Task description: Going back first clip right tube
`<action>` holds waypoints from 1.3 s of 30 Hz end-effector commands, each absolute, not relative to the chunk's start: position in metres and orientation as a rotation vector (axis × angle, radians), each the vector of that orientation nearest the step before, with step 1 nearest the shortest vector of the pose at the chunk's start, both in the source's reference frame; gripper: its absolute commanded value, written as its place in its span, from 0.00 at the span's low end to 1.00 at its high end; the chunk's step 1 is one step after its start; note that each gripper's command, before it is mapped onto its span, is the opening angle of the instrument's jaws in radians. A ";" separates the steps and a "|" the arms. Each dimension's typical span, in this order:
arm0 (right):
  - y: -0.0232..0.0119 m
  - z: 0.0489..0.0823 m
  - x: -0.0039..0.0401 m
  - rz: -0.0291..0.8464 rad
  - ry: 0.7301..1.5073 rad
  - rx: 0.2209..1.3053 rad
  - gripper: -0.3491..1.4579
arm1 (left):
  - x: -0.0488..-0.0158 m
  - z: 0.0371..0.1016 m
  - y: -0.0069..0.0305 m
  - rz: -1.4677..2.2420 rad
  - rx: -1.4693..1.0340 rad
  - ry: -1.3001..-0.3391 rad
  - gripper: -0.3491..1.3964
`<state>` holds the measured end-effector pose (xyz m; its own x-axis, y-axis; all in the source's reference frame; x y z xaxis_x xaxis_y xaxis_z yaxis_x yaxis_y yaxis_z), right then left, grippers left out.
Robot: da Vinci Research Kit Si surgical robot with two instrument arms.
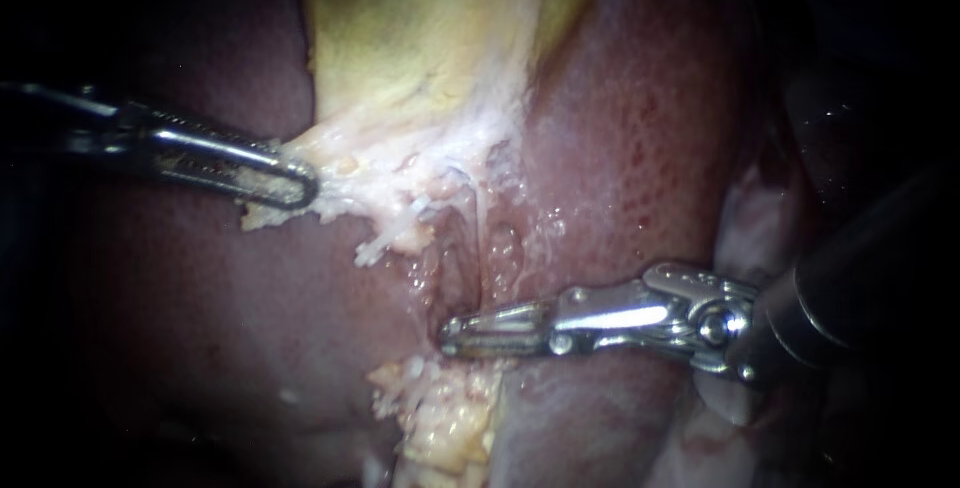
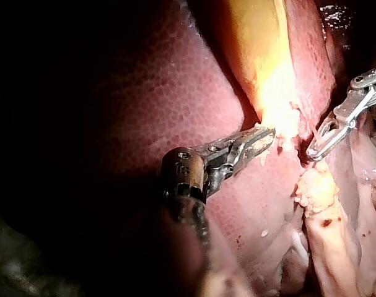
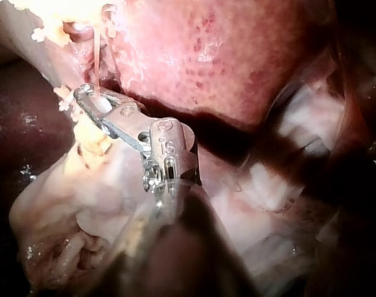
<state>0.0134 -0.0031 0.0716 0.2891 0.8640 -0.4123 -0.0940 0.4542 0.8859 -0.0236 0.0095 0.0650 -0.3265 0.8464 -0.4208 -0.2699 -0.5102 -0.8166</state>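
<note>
A thin pale tube point(image 1: 482, 238) runs down from the whitish tissue under the yellow gallbladder point(image 1: 430, 28). My right instrument point(image 1: 450, 336) lies across the tube's lower end. A narrow gap shows between its slim jaws, and the tube point(image 3: 96, 59) runs into that gap in the right wrist view, at my right instrument point(image 3: 82, 94). I cannot make out a clip. My left instrument point(image 1: 305, 188) is shut on the frayed white tissue at the gallbladder's lower edge and holds it to the left. The left wrist view also has my left instrument point(image 2: 268, 136) at that edge, with my right instrument point(image 2: 313, 151) just beyond.
Red liver point(image 1: 640, 128) surrounds the cleft on both sides. A lump of yellow fat point(image 1: 440, 428) sits just below my right instrument's jaws. Pale folded tissue point(image 3: 280, 179) lies beside the right shaft.
</note>
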 end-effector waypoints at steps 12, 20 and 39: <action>-0.0027 0.0722 0.0151 0.622 1.151 0.767 0.42 | -0.0236 0.0650 0.0095 1.913 -1.138 -0.832 0.00; -0.0018 0.0731 0.0149 0.554 1.180 0.694 0.45 | -0.0236 0.0650 0.0095 1.913 -1.138 -0.832 0.00; -0.0008 0.0716 0.0100 0.338 1.248 0.443 0.47 | -0.0234 0.0650 0.0095 1.914 -1.138 -0.832 0.00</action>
